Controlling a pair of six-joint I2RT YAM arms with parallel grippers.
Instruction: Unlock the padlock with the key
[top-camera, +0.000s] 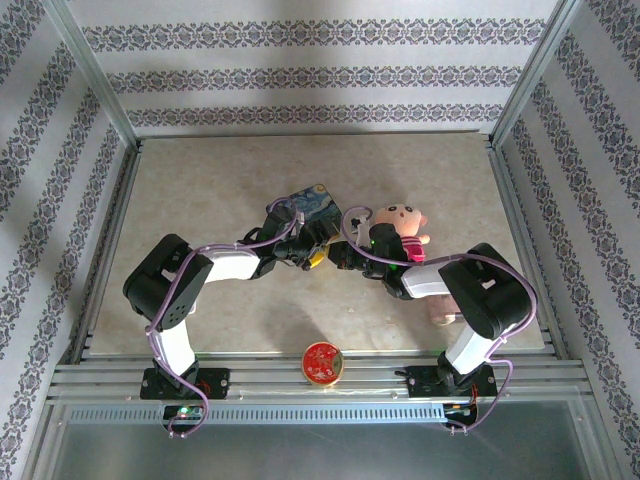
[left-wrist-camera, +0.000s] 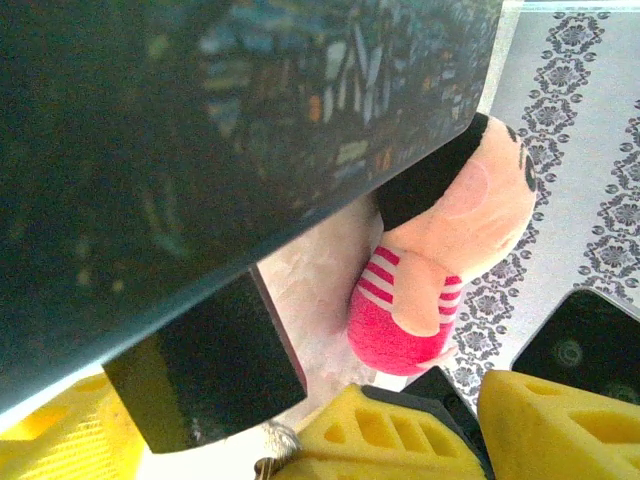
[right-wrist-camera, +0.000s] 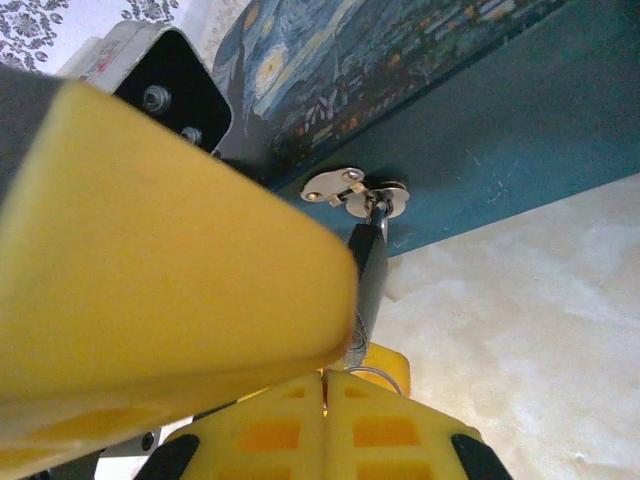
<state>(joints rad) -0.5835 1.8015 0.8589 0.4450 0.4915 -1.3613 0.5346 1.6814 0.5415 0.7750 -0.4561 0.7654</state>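
1. Left gripper (top-camera: 303, 250): in the left wrist view its yellow fingers (left-wrist-camera: 45, 430) are seen spread, one at each lower corner. The padlock (left-wrist-camera: 215, 375) stands between them and is not clamped.

2. Padlock location: it hangs at mid-table from the hasp (right-wrist-camera: 352, 190) on the front wall of the blue painted tin (top-camera: 300, 208), with its shackle threaded through the hasp. It is therefore judged not yet unlocked.

3. Right gripper (right-wrist-camera: 325, 370): its pads are pressed together just beneath the padlock body. A wire ring (right-wrist-camera: 385, 377) emerges at the seam, so the key is judged to be pinched there. Its blade is hidden, and how deeply it is seated cannot be told.

4. Step in hand: the key is judged to be held at the keyway, with the turn not yet made.

5. Next move: a rotation of the right wrist about the key's axis is called for, without side load on so thin a blade. The hanging body is likely to swing with the key, so it should first be steadied by closing the left fingers on it.
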